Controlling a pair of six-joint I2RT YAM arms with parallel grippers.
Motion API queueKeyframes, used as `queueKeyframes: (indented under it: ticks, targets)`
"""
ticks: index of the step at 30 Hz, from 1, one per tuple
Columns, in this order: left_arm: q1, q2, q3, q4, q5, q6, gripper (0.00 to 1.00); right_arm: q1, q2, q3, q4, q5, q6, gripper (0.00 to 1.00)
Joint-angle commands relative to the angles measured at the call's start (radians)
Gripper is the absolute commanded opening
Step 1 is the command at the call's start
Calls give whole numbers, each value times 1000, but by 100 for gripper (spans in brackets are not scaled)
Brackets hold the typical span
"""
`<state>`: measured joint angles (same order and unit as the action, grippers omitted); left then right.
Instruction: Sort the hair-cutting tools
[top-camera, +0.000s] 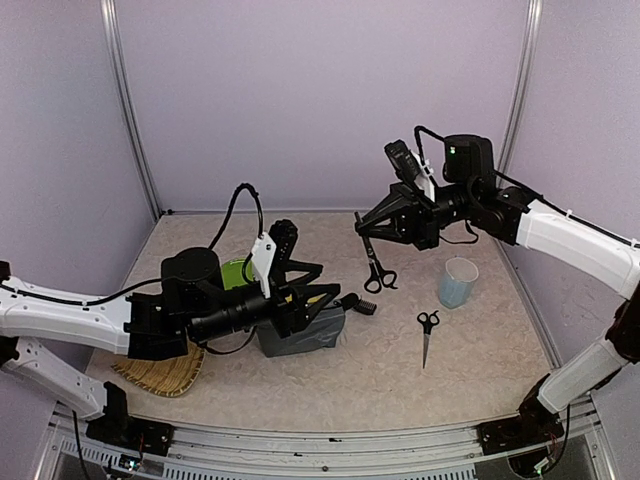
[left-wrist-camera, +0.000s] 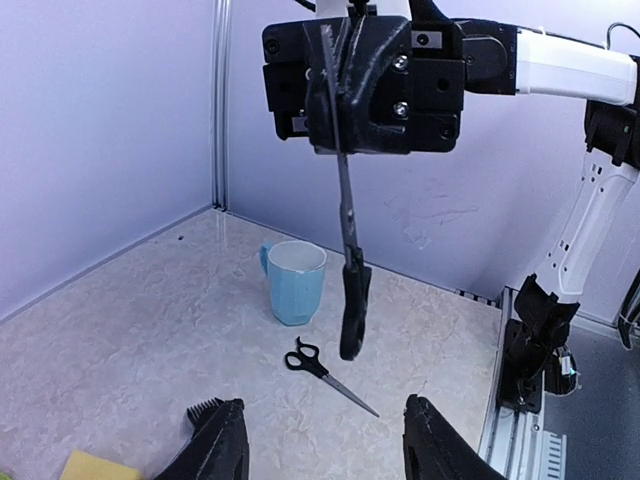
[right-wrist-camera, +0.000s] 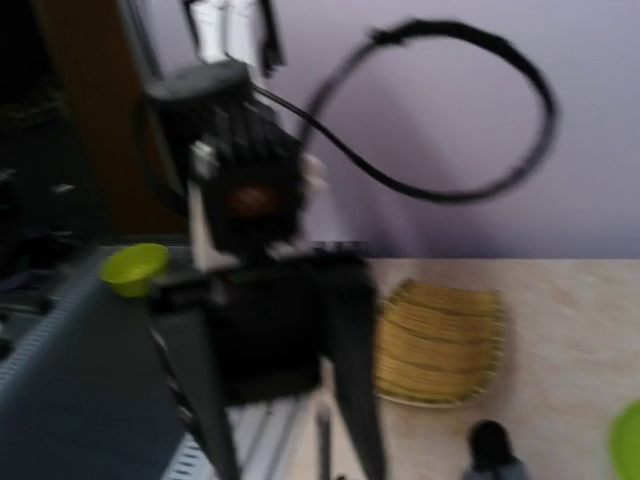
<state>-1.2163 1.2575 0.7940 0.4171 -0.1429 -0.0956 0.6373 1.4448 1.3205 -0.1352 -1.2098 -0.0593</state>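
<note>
My right gripper is shut on the blades of a pair of black-handled scissors, which hang handles down above the table. In the left wrist view the same scissors dangle from the right gripper, straight ahead. A second pair of scissors lies flat on the table, near a blue cup. A black toothed clipper guard sits by the pouch. My left gripper hovers open over the grey pouch, with nothing between its fingers.
A blue cup stands right of centre. The grey pouch lies under my left gripper, a yellow sponge beside it. A woven tray and a green bowl sit at the left.
</note>
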Motion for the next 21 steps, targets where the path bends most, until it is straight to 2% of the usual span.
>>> queueKeyframes:
  ticks: [1,6,14,21]
  targets:
    - [16,64,26,220,38,18,51,-7,-6,-25,136,-132,137,0]
    - [37,132,74,278,110,-17,49,-7,-18,-46,163,-129,153,0]
    - [49,258,202,252,225,-51,44,-7,-31,-53,166,-120,141,0]
    - [75,318,243,267,287,-103,23,-7,-38,-56,166,-131,136,0]
